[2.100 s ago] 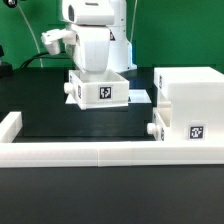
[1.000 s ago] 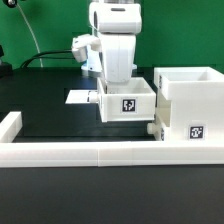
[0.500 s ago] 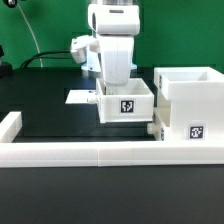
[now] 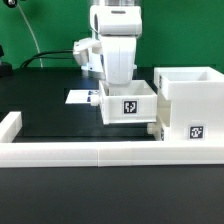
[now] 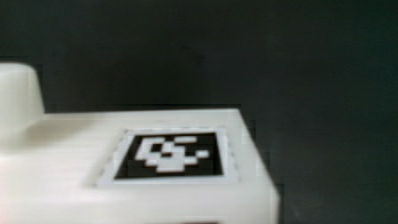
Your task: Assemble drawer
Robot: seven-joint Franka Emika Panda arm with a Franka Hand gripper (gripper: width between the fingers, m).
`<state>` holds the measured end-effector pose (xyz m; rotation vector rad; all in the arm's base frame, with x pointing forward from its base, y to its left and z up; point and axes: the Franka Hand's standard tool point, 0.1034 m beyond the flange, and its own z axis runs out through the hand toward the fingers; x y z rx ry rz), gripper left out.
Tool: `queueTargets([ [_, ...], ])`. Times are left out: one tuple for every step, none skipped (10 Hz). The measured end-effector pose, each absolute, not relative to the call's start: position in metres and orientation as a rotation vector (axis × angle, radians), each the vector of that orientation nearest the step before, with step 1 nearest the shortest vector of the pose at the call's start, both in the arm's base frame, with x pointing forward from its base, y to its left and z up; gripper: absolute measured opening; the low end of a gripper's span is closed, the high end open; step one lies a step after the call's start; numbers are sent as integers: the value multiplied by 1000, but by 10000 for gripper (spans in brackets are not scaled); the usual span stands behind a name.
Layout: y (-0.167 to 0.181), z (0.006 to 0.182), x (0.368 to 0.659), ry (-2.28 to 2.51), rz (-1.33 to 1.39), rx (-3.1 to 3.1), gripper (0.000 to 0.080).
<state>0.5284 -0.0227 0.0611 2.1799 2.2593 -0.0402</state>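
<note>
Since two seconds ago, we have carried the small tray (image 4: 128, 104) from the middle of the table (image 4: 50, 125) toward the exterior view's right, and over the last half second it has barely crept further. It now sits just beside the tall housing (image 4: 188, 108), its side close to or touching the housing's open face; we cannot tell which. Its square tag faces the exterior camera. We judge this to be the lining-up step before the tray slides into the housing, with insertion not yet done.

Our arm stands upright directly above the tray, wrist pointing straight down. The pincer (image 4: 122, 86) reaches into the tray and appears clenched on its wall, though the fingertips are hidden. The wrist view, blurred, shows only a white surface with a tag (image 5: 173, 155) against dark ground.

Farther out, the low white border wall (image 4: 80, 151) runs along the front, and the marker board (image 4: 80, 97) lies flat behind the tray.
</note>
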Motion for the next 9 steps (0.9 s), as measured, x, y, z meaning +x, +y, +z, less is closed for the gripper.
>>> queueTargets([
  [-20, 61, 530, 2257, -38, 2182, 42],
  [-16, 61, 534, 2235, -3, 2181, 42],
  [-14, 61, 535, 2225, -5, 2192, 42],
  [-11, 62, 536, 2217, -4, 2197, 42],
  [-12, 62, 535, 2218, -5, 2198, 42],
  [-12, 61, 535, 2217, -5, 2199, 42],
  [-11, 61, 535, 2218, -6, 2199, 42],
  [-10, 61, 535, 2214, -6, 2204, 42],
  [-10, 60, 535, 2211, -6, 2207, 42],
])
